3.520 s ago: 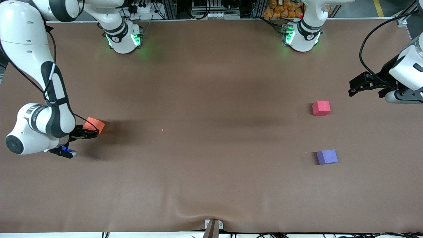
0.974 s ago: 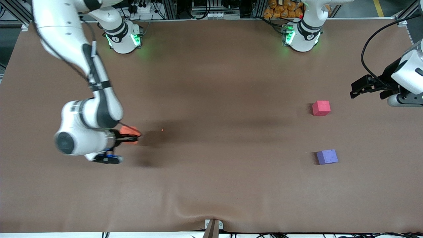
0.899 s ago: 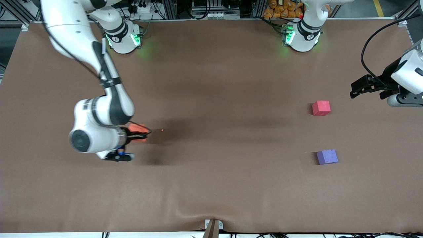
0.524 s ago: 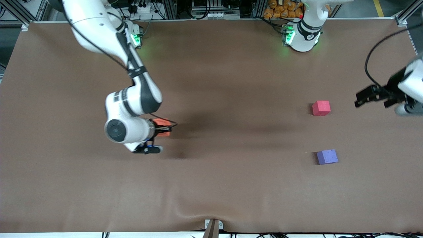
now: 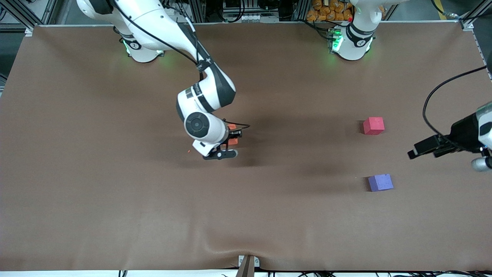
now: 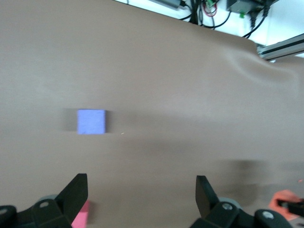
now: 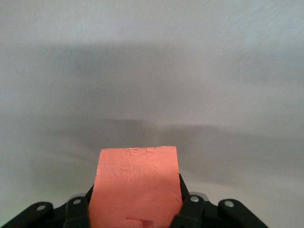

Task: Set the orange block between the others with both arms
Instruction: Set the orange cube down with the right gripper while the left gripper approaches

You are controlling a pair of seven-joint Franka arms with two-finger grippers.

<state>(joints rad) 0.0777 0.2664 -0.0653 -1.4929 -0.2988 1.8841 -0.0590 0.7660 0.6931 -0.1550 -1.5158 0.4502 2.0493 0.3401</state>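
A robotics lab: brown-covered table [image 5: 269, 215], aluminium framing [image 5: 23, 11], cable bundles [image 5: 169, 7].

text: none legible | labels: none readable | brands: none readable | numbers: none | signs: none in any view

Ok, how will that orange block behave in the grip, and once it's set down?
The orange block, held in the right gripper, looks like matte foam with a pitted face: probably light and slightly squashy, unlikely to slip. Its flat cube faces suggest it will sit still once down, not roll.

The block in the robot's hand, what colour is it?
Orange; the orange block shows best in the right wrist view.
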